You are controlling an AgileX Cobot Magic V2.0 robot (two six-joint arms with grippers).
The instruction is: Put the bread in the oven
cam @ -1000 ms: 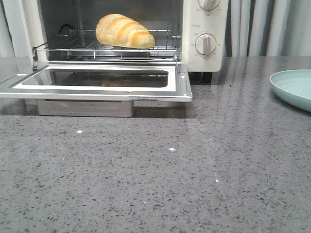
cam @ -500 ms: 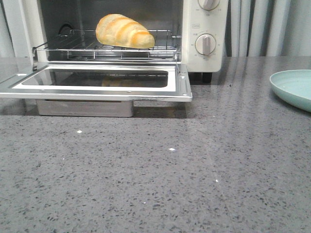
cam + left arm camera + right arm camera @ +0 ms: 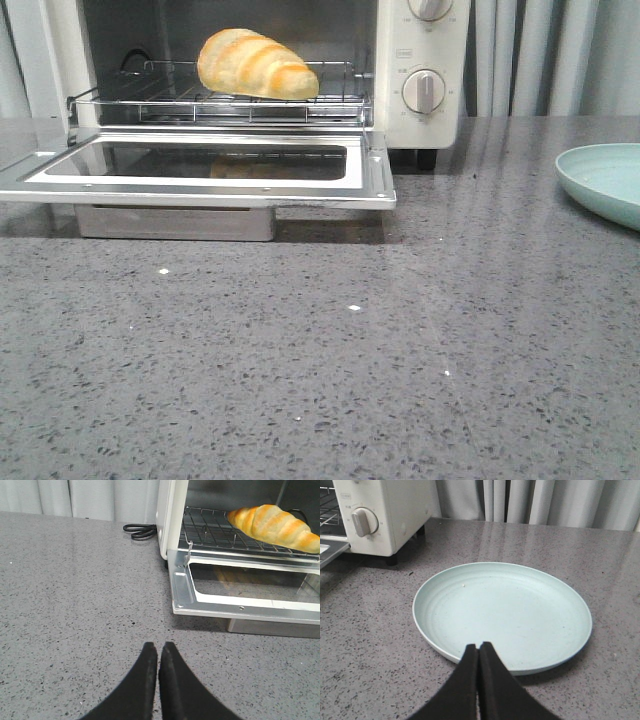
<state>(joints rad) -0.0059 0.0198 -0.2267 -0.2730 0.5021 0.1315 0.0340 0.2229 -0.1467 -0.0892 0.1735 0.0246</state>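
On wire rack (image 3: 215, 100), striped oblong bread (image 3: 256, 64)

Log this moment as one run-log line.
bread: on oven wire rack | door: open, flat | left gripper: shut, empty | right gripper: shut, empty, in front of plate

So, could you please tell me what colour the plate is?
The plate is pale mint green, plain and smooth; the right wrist view shows it best.
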